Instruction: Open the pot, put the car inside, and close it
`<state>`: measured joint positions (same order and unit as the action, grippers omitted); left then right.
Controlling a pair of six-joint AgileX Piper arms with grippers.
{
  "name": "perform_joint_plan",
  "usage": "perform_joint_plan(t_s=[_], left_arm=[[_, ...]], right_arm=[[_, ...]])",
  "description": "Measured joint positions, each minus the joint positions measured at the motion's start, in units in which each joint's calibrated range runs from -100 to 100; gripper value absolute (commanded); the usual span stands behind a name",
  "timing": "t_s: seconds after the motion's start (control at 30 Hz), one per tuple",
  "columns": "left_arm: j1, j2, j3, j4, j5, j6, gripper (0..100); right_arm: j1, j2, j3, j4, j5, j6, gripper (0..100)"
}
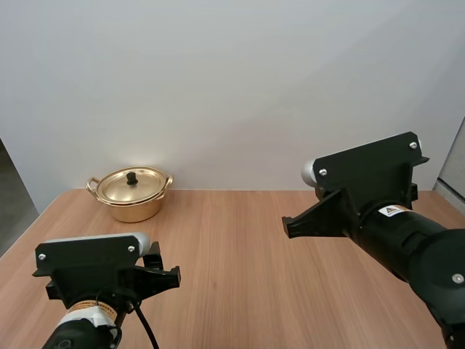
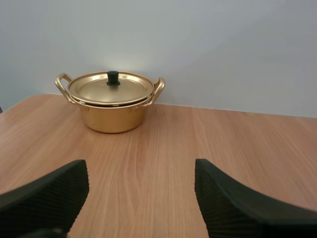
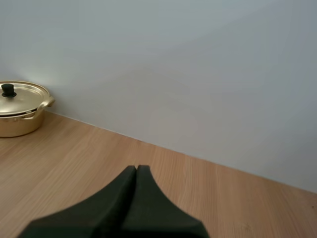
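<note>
Standing lidded on the bench [image 1: 240, 240], gold pot [image 2: 113, 115] ahead of left tool [image 2: 139, 173], spread empty, right tool [image 3: 136, 171] pressed shut, farther off

The pot [image 2: 113, 118] is golden metal, polished and shiny, and its lid [image 2: 94, 89] is the same, topped by a matt black knob [image 2: 113, 78]. The worktop [image 2: 173, 163] is smooth wood with a fine grain. The left tool [image 2: 141, 171] has matt black fingers [image 2: 54, 196] — ribbed on the inner faces

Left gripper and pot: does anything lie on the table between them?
Nothing: in the left wrist view, bare table runs from the open left gripper to the pot.
</note>
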<state>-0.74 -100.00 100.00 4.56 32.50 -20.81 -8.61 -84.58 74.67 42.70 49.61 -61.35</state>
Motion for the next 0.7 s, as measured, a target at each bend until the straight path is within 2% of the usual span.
perform_joint_plan(t_s=[0.27, 0.43, 0.7], left_arm=[[0.0, 0.0, 0.0, -1.6, -1.2, 0.0, 100], [0.0, 0.0, 0.0, -1.6, -1.2, 0.0, 100], [0.0, 0.0, 0.0, -1.7, -1.2, 0.0, 100]], right_arm=[[0.1, -4.8, 6.3, -0.5, -0.5, 0.1, 0], [1.7, -5.1, 11.0, -3.5, -5.7, 0.7, 0], [1.7, -5.3, 12.5, -4.0, -14.9, 4.9, 0]])
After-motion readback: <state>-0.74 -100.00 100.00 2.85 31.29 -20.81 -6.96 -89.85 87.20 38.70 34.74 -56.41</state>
